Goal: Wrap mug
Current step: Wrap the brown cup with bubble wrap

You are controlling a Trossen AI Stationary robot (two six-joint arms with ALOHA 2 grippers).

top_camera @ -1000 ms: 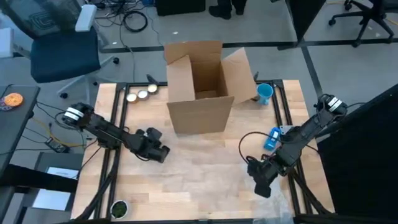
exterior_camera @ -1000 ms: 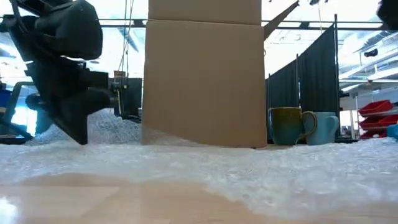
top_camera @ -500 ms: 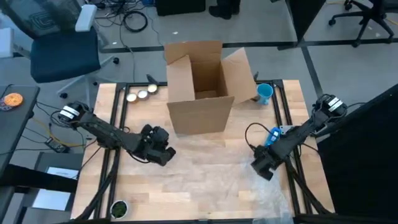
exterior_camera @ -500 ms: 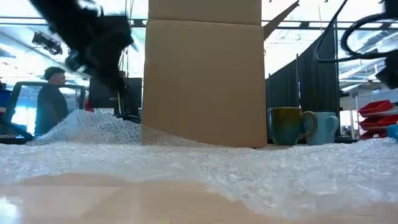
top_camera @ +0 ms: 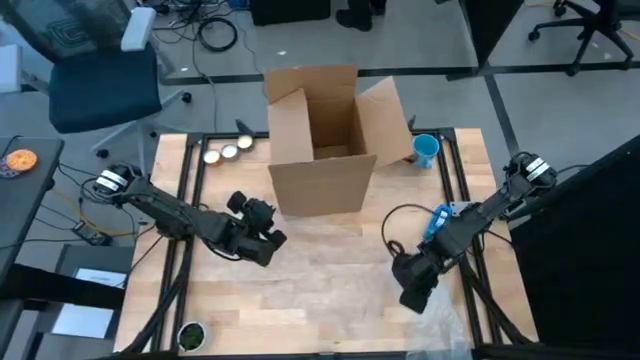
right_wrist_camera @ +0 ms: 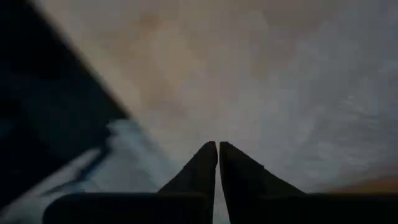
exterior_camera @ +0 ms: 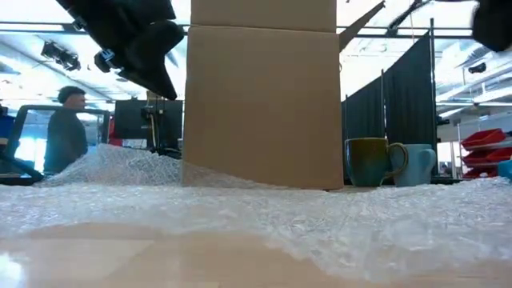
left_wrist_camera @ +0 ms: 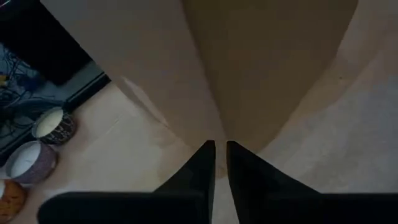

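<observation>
The left tool (top_camera: 268, 238) is above the wooden surface (top_camera: 330, 290), just in front of the cardboard box (top_camera: 325, 135), near the box's front left corner. In the left wrist view its two dark fingers (left_wrist_camera: 202, 165) are almost together, with only a thin gap between them, and nothing is held between them. They point toward the lower edge of the box (left_wrist_camera: 249, 68). In the low view this tool (exterior_camera: 132, 40) is raised in the air beside the box (exterior_camera: 262, 96) and touches nothing.

The right tool (top_camera: 412, 290) is over the right front part of the surface, above the sheet of bubble wrap (top_camera: 400, 265). In the right wrist view its fingers (right_wrist_camera: 202, 168) are also pressed nearly together and hold nothing. Under them I see the pale bubble wrap (right_wrist_camera: 298, 93); if the fingertips touch it I cannot tell.

The bubble wrap (exterior_camera: 320, 220) lies spread over the surface in front of the box, with a raised heap on the left side in the low view.

The mug (exterior_camera: 370, 162), olive green with a handle, stands on the surface beside the right side of the box, with a light blue cup (exterior_camera: 418, 164) just behind it. In the high view only the blue cup (top_camera: 425, 150) is seen, at the far right corner next to the box flap. Both tools are well apart from the mug.

Three small candles (left_wrist_camera: 37, 146) stand near the far left of the box. A person (exterior_camera: 66, 132) is in the room behind.
</observation>
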